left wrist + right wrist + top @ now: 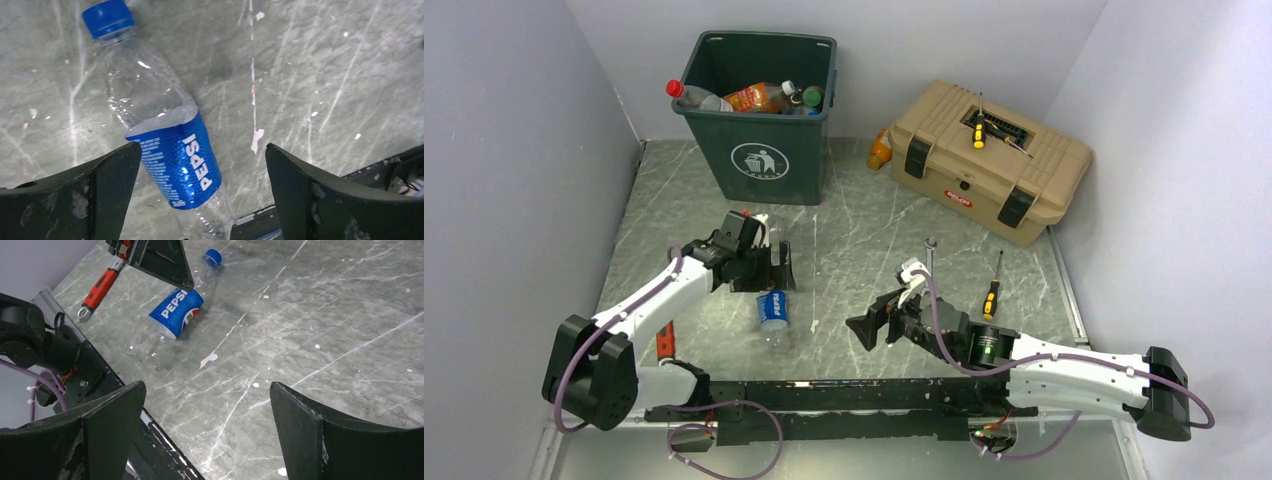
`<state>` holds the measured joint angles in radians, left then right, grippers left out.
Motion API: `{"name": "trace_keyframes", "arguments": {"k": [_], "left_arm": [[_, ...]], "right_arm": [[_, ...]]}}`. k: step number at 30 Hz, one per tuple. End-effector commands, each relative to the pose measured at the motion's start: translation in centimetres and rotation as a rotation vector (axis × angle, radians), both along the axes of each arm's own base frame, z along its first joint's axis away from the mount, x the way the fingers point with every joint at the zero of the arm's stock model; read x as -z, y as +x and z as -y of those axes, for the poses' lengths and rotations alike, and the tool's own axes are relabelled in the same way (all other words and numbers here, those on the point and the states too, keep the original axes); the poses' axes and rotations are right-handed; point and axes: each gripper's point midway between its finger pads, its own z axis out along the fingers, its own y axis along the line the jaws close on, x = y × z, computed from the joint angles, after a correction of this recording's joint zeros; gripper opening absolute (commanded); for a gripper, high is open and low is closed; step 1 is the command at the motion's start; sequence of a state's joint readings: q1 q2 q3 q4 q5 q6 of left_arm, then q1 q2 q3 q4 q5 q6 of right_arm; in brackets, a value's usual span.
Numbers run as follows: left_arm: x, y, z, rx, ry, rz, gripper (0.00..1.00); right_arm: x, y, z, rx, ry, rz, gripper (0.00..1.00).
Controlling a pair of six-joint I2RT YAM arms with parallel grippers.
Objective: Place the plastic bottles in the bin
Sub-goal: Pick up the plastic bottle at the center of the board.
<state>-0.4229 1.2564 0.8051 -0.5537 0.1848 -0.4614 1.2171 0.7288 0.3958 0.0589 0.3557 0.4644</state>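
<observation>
A clear Pepsi bottle (pixel 773 310) with a blue label and blue cap lies on the marble table. My left gripper (pixel 769 268) hovers just above its cap end, open and empty. In the left wrist view the bottle (pixel 170 145) lies slantwise between the spread fingers (pixel 100 190), closer to the left one. My right gripper (pixel 874 325) is open and empty to the bottle's right; its view shows the bottle (pixel 175 315). The dark green bin (pixel 759 150) stands at the back with several bottles (pixel 759 97) inside. An orange bottle (pixel 880 150) lies beside the toolbox.
A tan toolbox (pixel 1024 175) sits at the back right with a yellow-handled screwdriver (pixel 978 132) on it. Another screwdriver (pixel 991 295) and a silver wrench (pixel 929 250) lie near my right arm. A red-handled wrench (pixel 664 340) lies by the left arm base. Grey walls enclose the table.
</observation>
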Motion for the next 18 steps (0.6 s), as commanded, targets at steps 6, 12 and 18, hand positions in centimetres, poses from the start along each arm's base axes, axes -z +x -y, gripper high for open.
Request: {"name": "trace_keyframes", "arguments": {"k": [6,12,18], "left_arm": [[1.3,-0.4,-1.9,-0.126,0.126,-0.009,1.0],[3.9,-0.7,-2.0,-0.133,0.18,-0.064,0.99],[6.3,-0.7,-1.2,-0.118,0.228,-0.115,0.96]], "right_arm": [[-2.7,0.2,-0.7,0.004,0.08,0.016,1.0],[-2.4,0.3,-0.9,0.002,0.069,0.013,1.0],[-2.5,0.3,-0.9,0.004,0.07,0.011,1.0]]}}
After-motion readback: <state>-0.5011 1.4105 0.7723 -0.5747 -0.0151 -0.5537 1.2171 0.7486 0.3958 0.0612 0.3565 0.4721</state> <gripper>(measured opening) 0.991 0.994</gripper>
